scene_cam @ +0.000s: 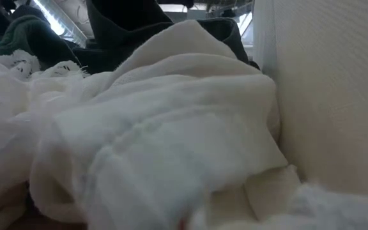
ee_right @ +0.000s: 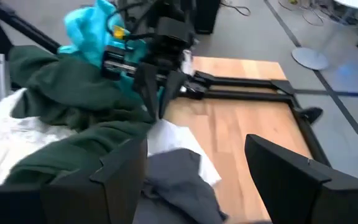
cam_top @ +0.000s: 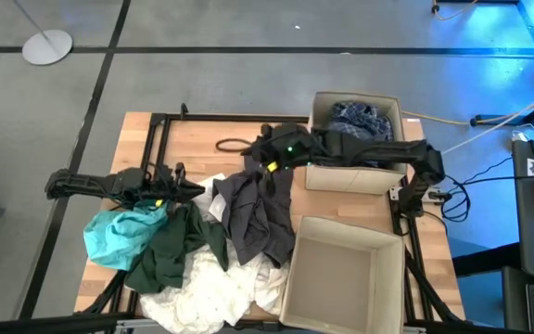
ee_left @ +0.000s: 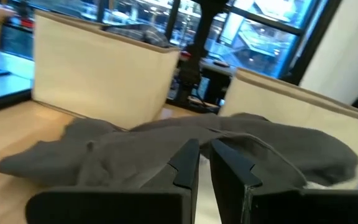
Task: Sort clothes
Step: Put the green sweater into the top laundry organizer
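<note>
The clothes lie heaped on the near half of the wooden table [cam_top: 202,130]: a teal one [cam_top: 114,232], a dark green one [cam_top: 170,252], a dark grey one [cam_top: 258,215] and white ones [cam_top: 213,289]. A blue plaid one [cam_top: 360,116] lies inside the far cardboard box [cam_top: 321,176]. My right gripper [cam_top: 253,162] hovers open over the grey garment's far end [ee_right: 179,186]. My left gripper [cam_top: 200,190] points level at the grey garment [ee_left: 241,140] from the table's left. Its fingers [ee_left: 188,163] are shut with nothing between them.
A second cardboard box [cam_top: 297,278], with nothing in it, stands at the near right beside the pile; its wall [scene_cam: 337,96] shows in the low view behind the white cloth [scene_cam: 158,147]. A dark cord loop [cam_top: 232,144] sticks out from my right gripper above bare wood at the far middle.
</note>
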